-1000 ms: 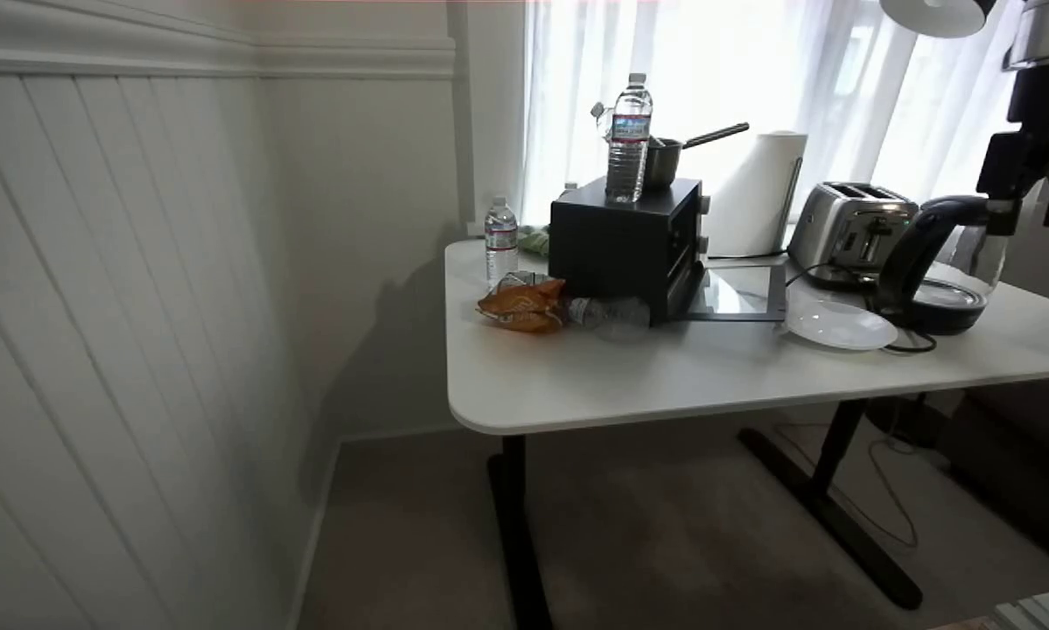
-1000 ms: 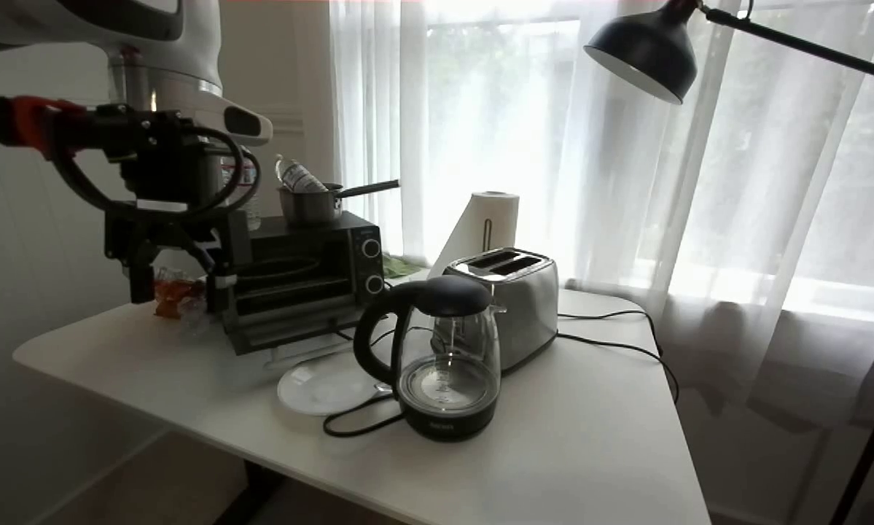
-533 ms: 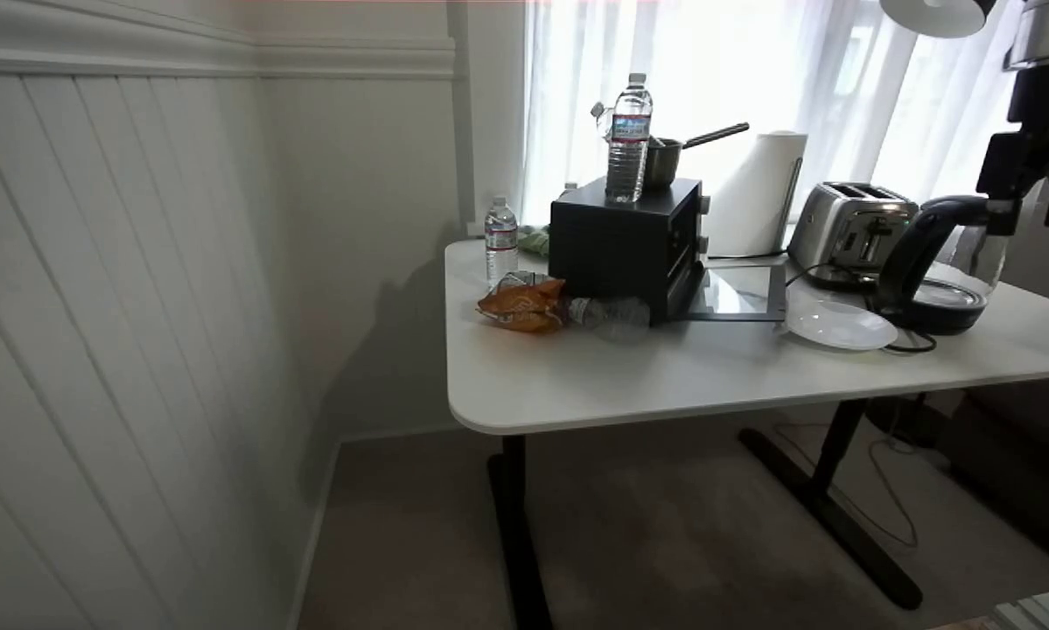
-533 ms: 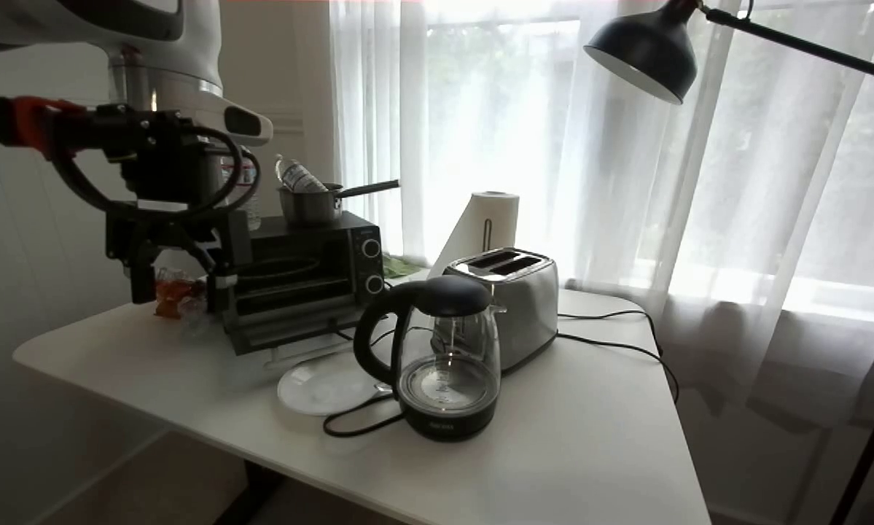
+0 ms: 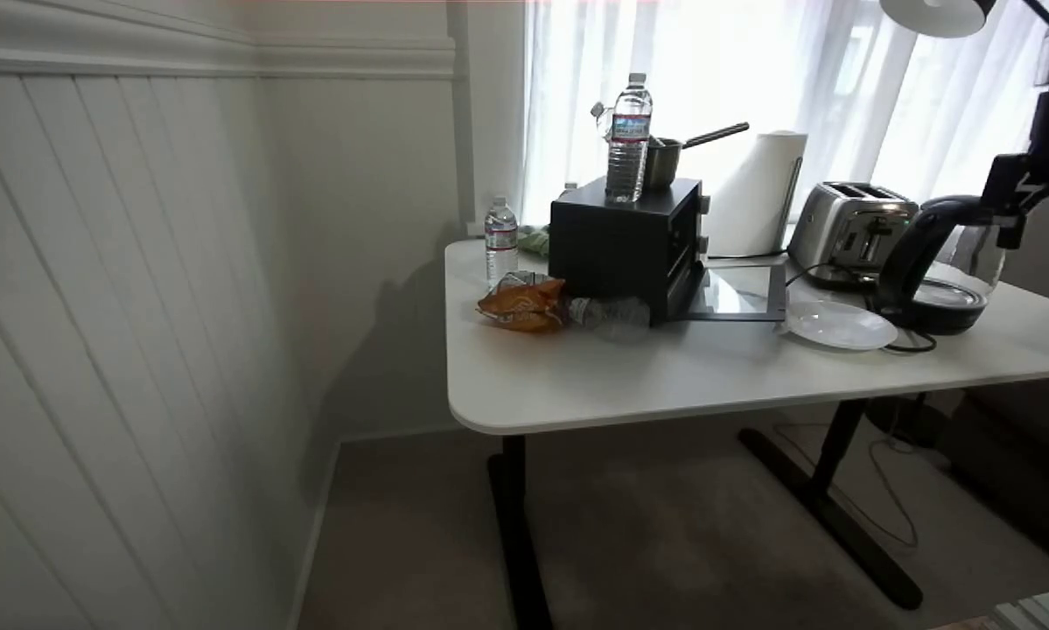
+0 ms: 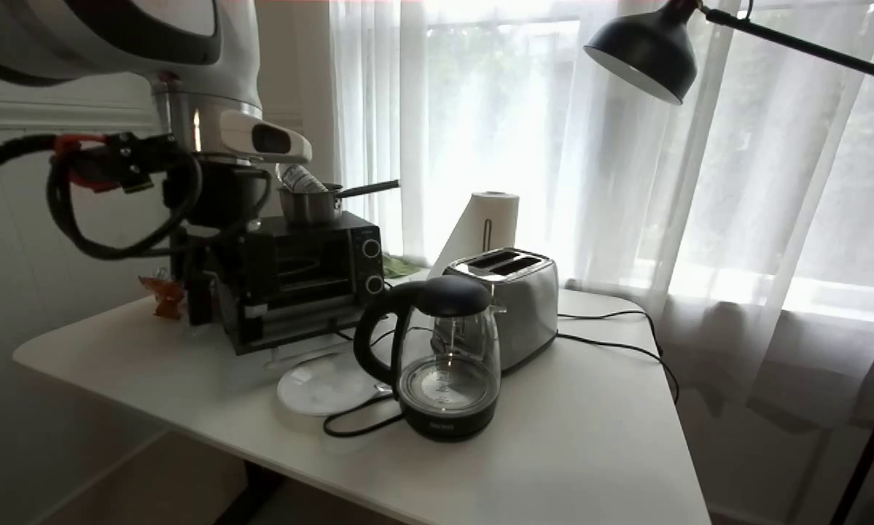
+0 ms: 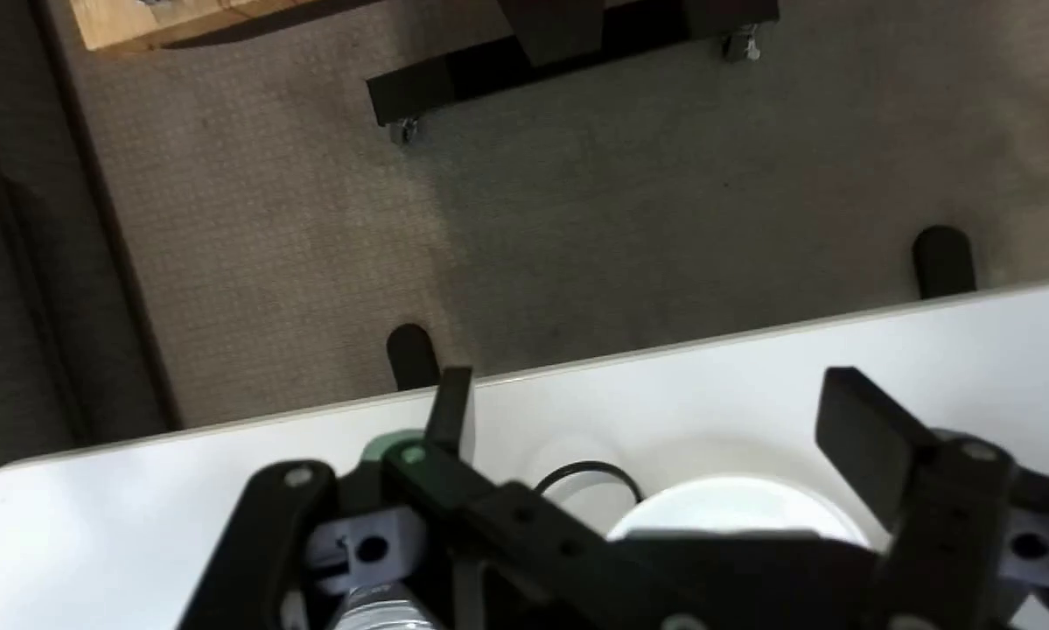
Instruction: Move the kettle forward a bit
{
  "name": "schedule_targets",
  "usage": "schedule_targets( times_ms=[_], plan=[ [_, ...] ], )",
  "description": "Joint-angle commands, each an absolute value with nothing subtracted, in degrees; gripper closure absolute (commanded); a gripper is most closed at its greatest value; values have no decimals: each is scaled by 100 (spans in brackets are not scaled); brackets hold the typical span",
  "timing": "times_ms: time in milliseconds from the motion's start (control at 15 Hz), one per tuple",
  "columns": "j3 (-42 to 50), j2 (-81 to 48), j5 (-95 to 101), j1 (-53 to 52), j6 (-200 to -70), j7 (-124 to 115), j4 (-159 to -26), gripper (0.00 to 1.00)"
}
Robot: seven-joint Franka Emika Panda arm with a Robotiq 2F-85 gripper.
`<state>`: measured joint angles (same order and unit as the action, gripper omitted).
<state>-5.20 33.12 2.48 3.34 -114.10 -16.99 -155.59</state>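
The kettle has a clear glass body, black lid, curved black handle and round black base. It stands upright on the white table, its handle toward the plate. It also shows in an exterior view, partly behind a gripper finger there. In the wrist view only a bit of its glass shows, behind the gripper linkage. My gripper is open and empty, its fingers wide apart over the table. In an exterior view the gripper hangs in front of the black oven, apart from the kettle on its handle side.
A white plate and a looped black cord lie beside the kettle. The silver toaster stands close behind it. The black oven carries a pot and a bottle. The table's front edge runs near the plate.
The arm and gripper have shifted, rightward and a little lower in both exterior views, and the gripper has turned a little. The fingers stay open. The kettle has not moved.
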Motion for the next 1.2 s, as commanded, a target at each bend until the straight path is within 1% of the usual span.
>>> schedule_targets(
  times_ms=[0, 67, 600, 867, 1133],
  plan=[
    [-399, 3187, 538, 747, -12177, -2037, -15911, 0],
    [-375, 2897, 576, 851, -12436, -2075, -15736, 0],
    [-418, 1567, 1187, 1583, -14705, -3006, -15805, 0],
    [-495, 912, 2018, 1822, -15520, -3831, -15806, 0],
    [-285, 311, 3070, 1834, -16257, -4750, -15804, 0]
  ],
)
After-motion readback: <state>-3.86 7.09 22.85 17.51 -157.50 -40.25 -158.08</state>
